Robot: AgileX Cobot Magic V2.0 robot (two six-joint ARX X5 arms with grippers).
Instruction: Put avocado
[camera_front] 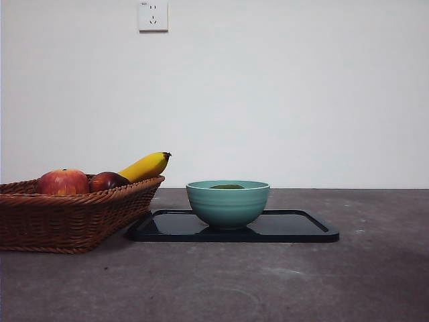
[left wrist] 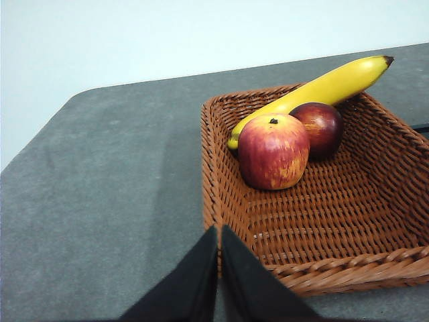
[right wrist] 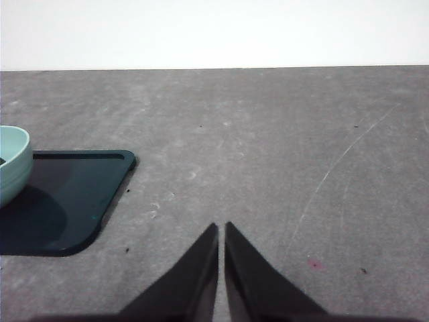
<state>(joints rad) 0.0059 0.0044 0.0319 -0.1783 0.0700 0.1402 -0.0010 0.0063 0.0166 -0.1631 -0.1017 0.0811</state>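
Only the dark green top of the avocado [camera_front: 226,186] shows, just over the rim of a teal bowl [camera_front: 228,203]. The bowl stands on a black tray [camera_front: 301,228] at the table's middle. My left gripper [left wrist: 219,228] is shut and holds nothing; it hangs by the near corner of a wicker basket [left wrist: 322,221]. To the side of the tray [right wrist: 67,201], my right gripper [right wrist: 221,225] is over bare table, shut and holding nothing. The bowl [right wrist: 12,164] shows at that view's edge. Neither arm appears in the front view.
The wicker basket [camera_front: 67,218] at the left holds a red apple [left wrist: 273,151], a darker red fruit [left wrist: 322,127] and a yellow banana [left wrist: 322,90]. It nearly touches the tray's left end. A wall with a socket [camera_front: 153,15] stands behind the table.
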